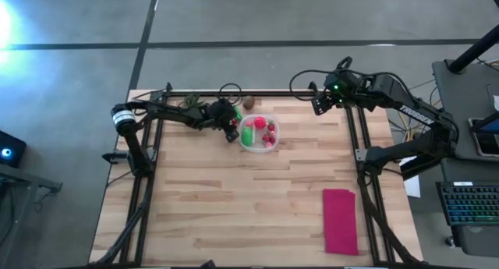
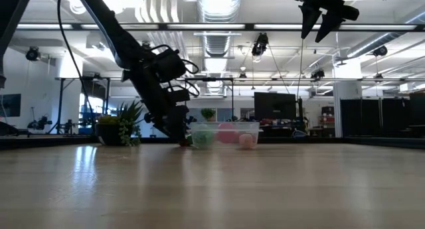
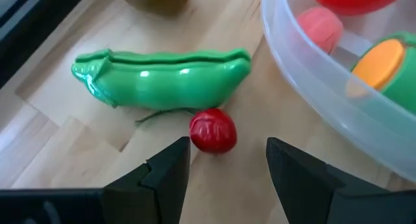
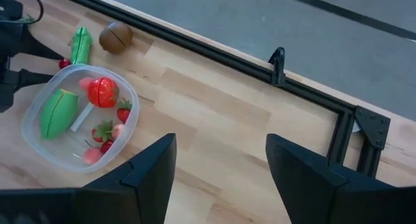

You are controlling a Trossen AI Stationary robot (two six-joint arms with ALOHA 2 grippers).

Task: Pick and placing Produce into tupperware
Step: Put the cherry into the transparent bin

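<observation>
Two dark arms, black cables, green indicator lights, white lettering

robotics lab / open office: exposed ceiling ducts (image 2: 219, 16), concrete floor (image 1: 234, 19), monitors (image 2: 273, 104), keyboard (image 1: 472, 203) beside framed wooden table (image 1: 234, 199)

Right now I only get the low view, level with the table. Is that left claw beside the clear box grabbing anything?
Observer: Not yet. The left claw is open, and a tiny red piece lies on the table just ahead of its fingers.
Visitor: Is that piece outside the box?
Observer: Yes, it lies just outside the tupperware, right beside a green pea pod.
Visitor: And the claw up top?
Observer: That is the right claw. It is open, holds nothing, and is raised near the table's far edge on the right.
</observation>
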